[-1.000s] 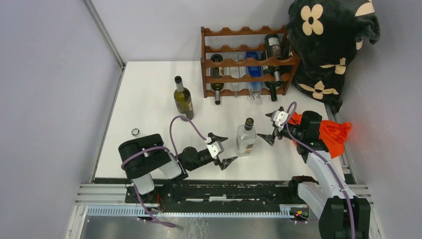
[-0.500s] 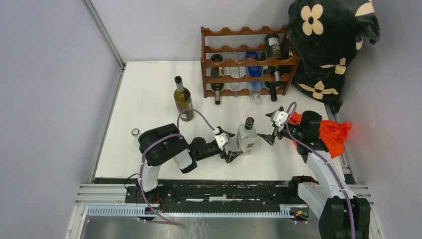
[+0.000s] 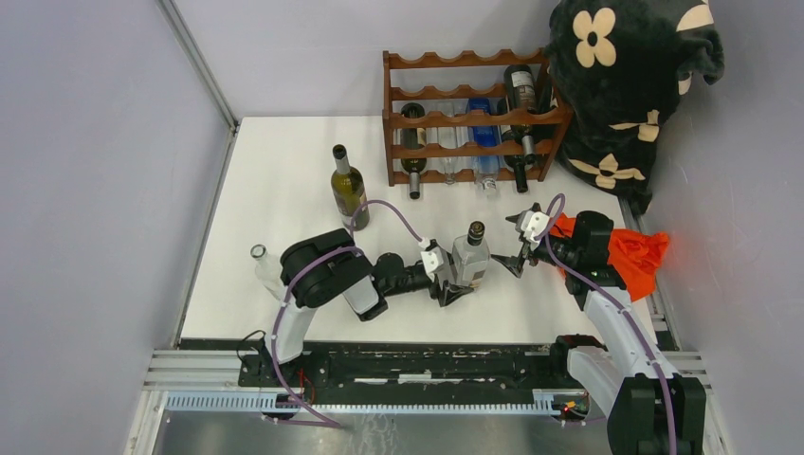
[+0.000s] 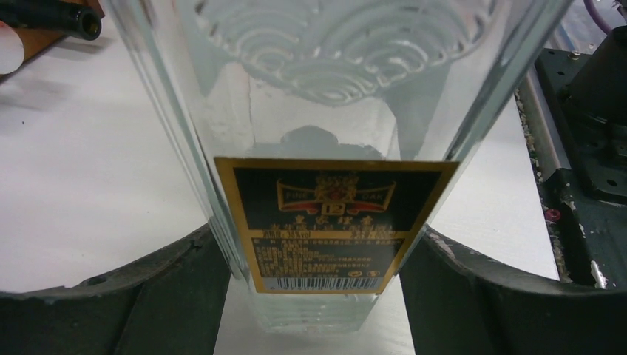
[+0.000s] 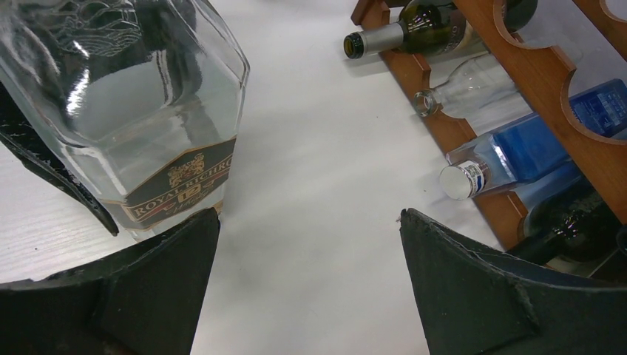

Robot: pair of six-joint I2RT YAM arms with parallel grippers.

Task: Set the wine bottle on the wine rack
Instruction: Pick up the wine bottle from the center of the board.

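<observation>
Slid right since earlier, now straddling wine bottle with left gripper wide, grip uncertain; right gripper gaping just right.

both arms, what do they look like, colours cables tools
The left arm and right arm are black with white link sections, each trailing a looping purple cable. The left tool and right tool have white mounts and two dark, curved wedge fingers.
</observation>
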